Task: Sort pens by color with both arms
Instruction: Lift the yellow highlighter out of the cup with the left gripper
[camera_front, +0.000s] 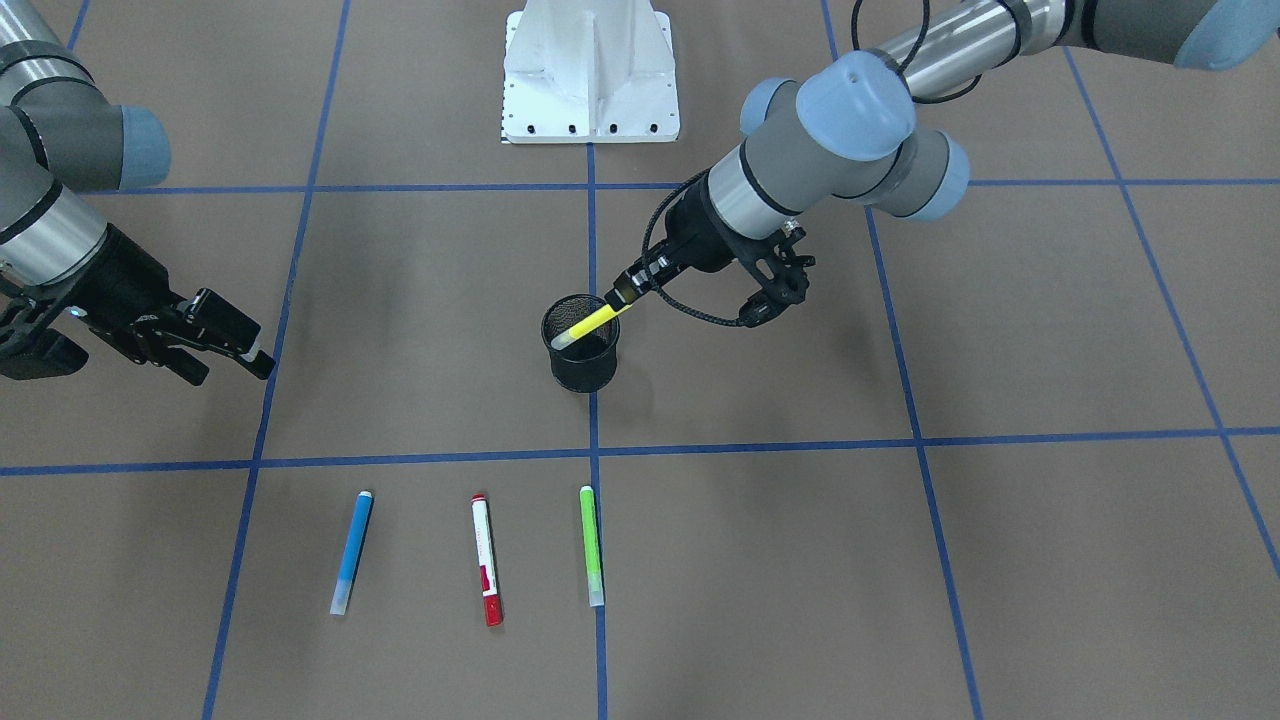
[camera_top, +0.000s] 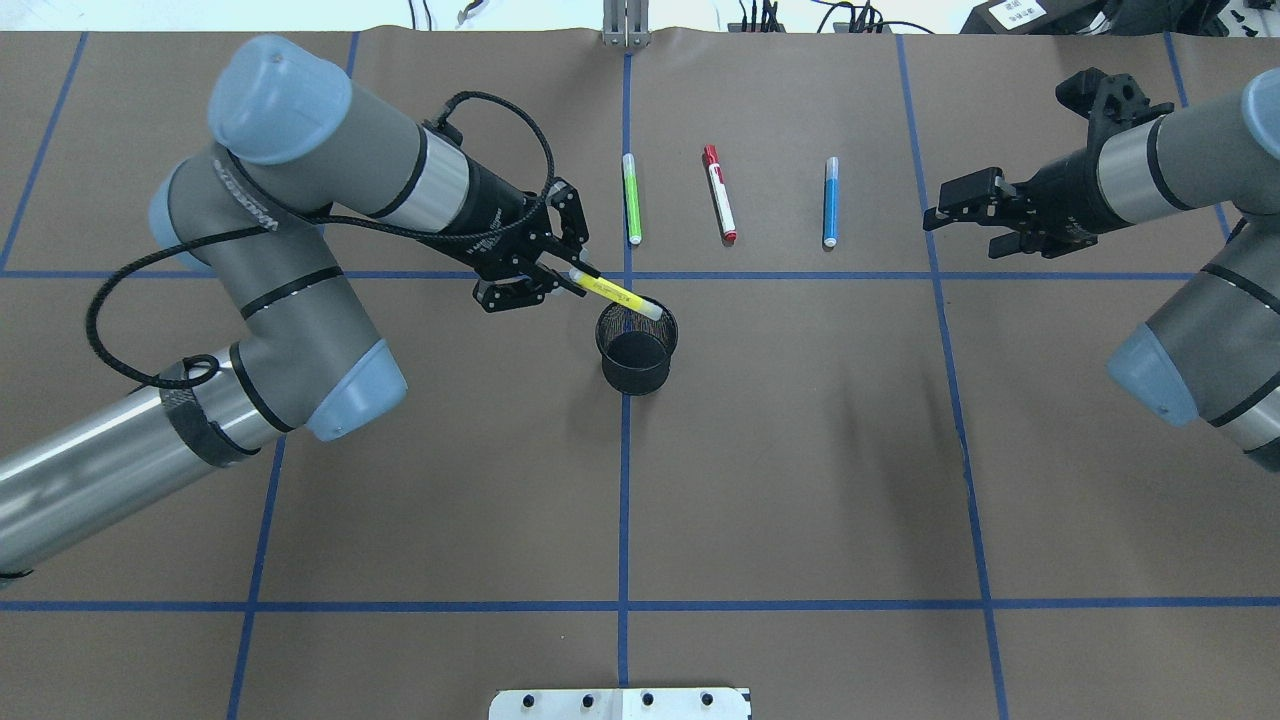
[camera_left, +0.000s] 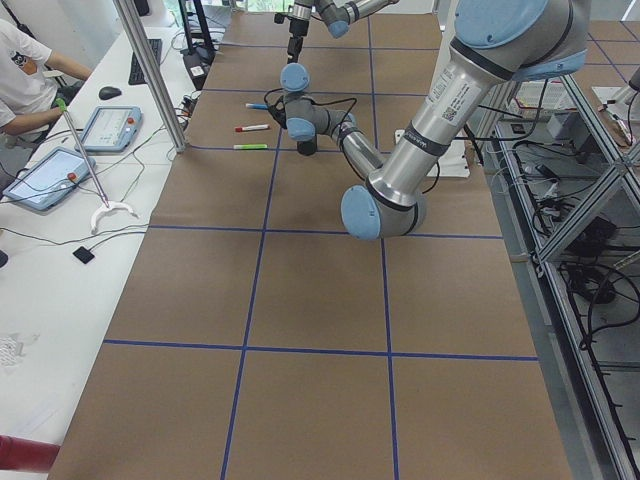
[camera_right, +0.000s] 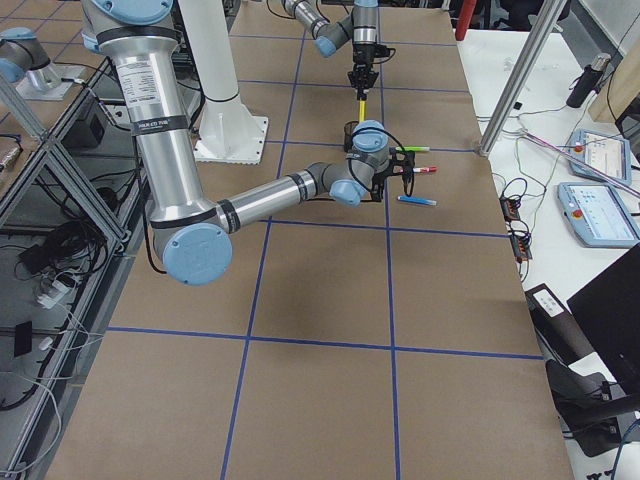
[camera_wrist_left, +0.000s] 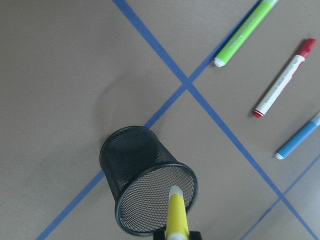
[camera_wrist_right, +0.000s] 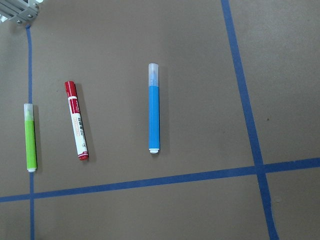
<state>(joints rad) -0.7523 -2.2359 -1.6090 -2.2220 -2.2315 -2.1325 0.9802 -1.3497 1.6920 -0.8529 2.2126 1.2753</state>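
Front cam: your side of desk (camera_front: 1000, 560), faces pedestal (camera_front: 590, 75) at frame top, steep down.
Overhead: from behind pedestal, looks fwd + down, mid range.
Side cams: at desk ends, look along it, far off.
L wrist: close, down yellow pen (camera_wrist_left: 176, 215) into mesh cup (camera_wrist_left: 125, 155).
R wrist: close over blue pen (camera_wrist_right: 154, 112).
Shared: you see mesh cup in front + overhead.

I see a black mesh cup (camera_top: 637, 362) standing upright on the brown table (camera_top: 800, 480), right on a blue tape line (camera_top: 623, 500). A white pedestal base (camera_front: 590, 75) stands well apart from it.
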